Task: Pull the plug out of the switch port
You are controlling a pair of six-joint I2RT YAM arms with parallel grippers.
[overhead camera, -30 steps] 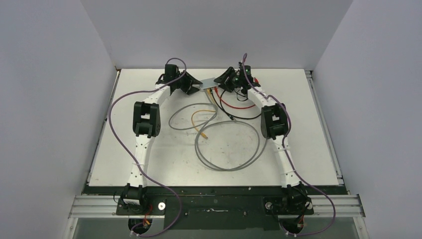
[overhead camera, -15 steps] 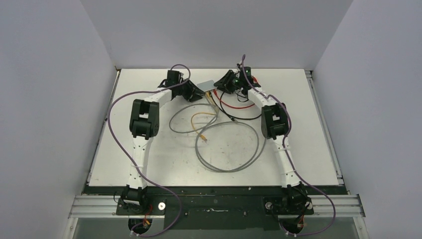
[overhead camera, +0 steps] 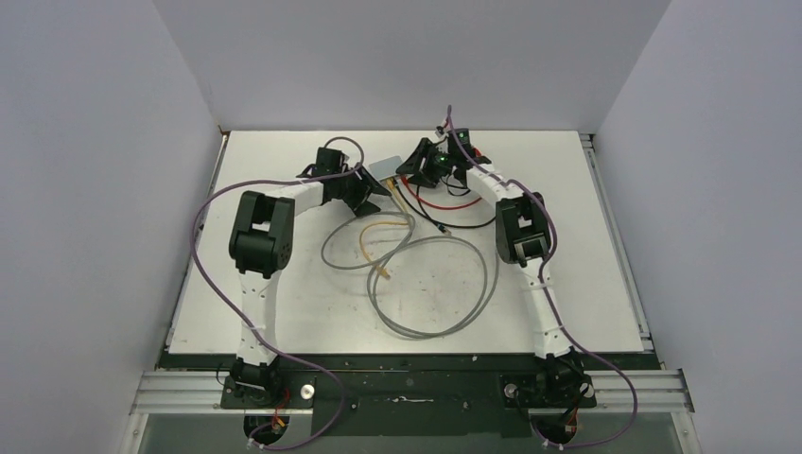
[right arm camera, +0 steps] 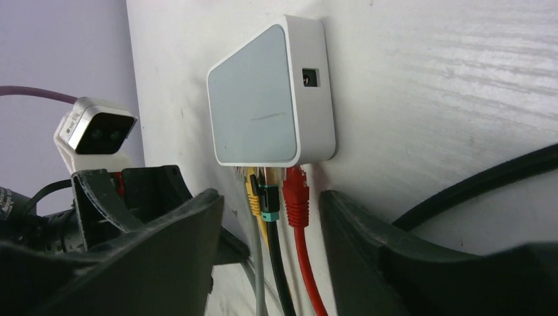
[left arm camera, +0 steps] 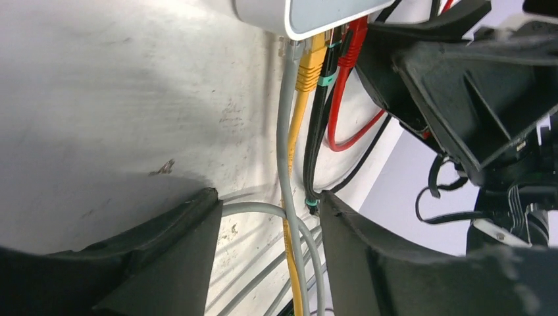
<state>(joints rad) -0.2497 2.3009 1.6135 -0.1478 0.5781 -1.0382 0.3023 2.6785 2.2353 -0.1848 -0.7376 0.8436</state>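
Top view: switch [overhead camera: 382, 167] lies far-centre on the table [overhead camera: 586, 284], well off its edges, between left gripper [overhead camera: 373, 194] and right gripper [overhead camera: 409, 171]. Left wrist: jaws spread; grey cable [left arm camera: 284, 145] and yellow plug [left arm camera: 309, 69] run between them, unpinched. Right wrist: jaws spread (nothing held) beside the red plug [right arm camera: 296, 197]; the switch is light-grey with rounded corners.
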